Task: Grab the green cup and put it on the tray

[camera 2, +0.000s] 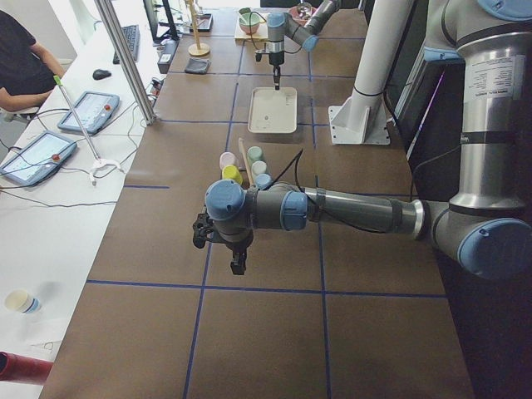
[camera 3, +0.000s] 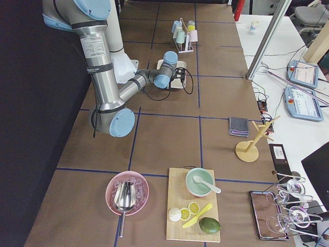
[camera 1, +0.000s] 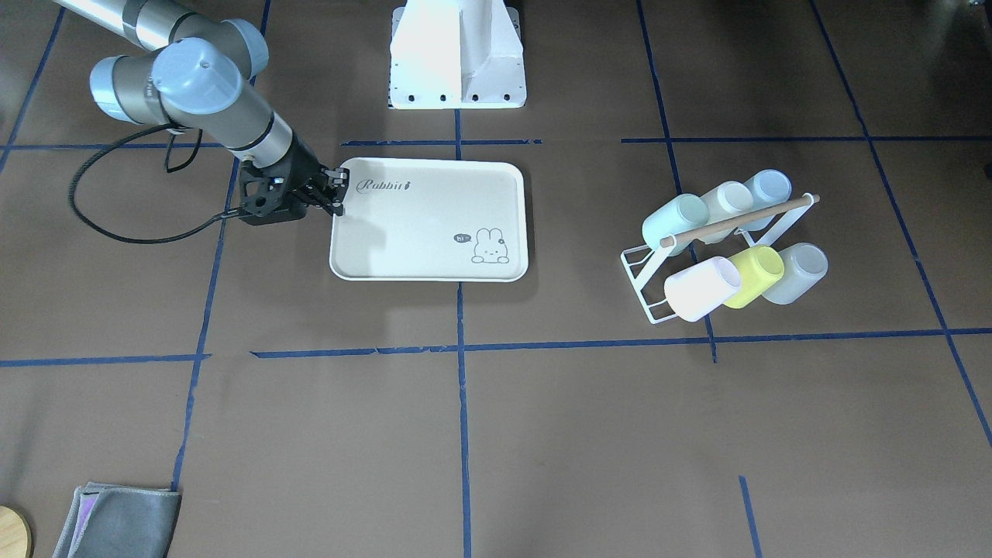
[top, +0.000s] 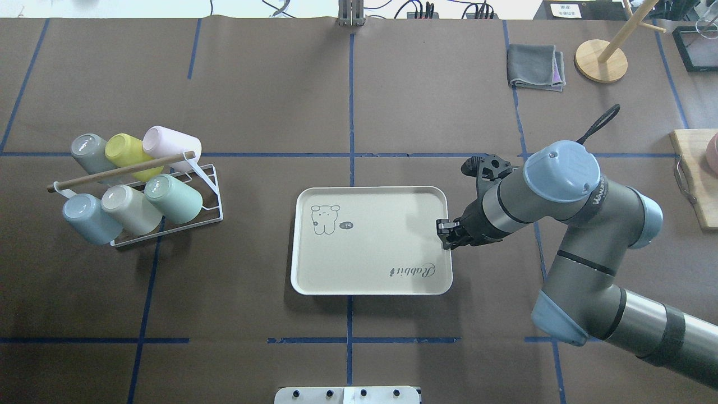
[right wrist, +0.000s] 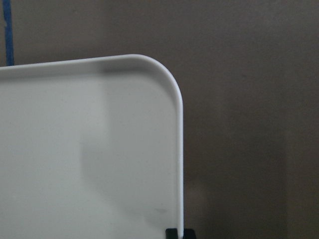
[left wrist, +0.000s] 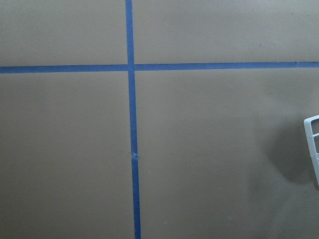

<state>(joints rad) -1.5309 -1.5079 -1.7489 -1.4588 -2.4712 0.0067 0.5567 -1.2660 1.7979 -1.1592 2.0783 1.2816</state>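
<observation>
Jaws of the right gripper (top: 444,234) are straddling the short rim of the cream "Rabbit" tray (top: 370,280). In the wrist view the two black tips are hugging the raised edge near a rounded corner, so they appear to be pinching it. I am taking that as the right arm moving the tray.

Beyond the tray's opposite end, well apart from those jaws, the pale mint-green cup (top: 175,198) is lying on its side in a white wire rack (top: 217,193). It is the end cup of its row, the one nearest the tray, touching a cream cup beside it, with a pale blue cup (top: 87,219) at the row's other end. A yellow-green cup (top: 126,151) is resting in the other row, past a wooden bar.

The left gripper (camera 2: 238,259) is hanging over bare brown table, pointing down, with the rack farther along the table from it. Only the side view shows it, so I cannot tell whether its jaws are parted or together.

By my reading, the pick is not yet begun and moving the tray into place is the step in hand. Next, the left jaws need to travel to the rack, be open wide enough for the mint cup's body, and close without nudging its neighbour or catching the bar. Then they need to lift it clear and carry it across to the tray.
</observation>
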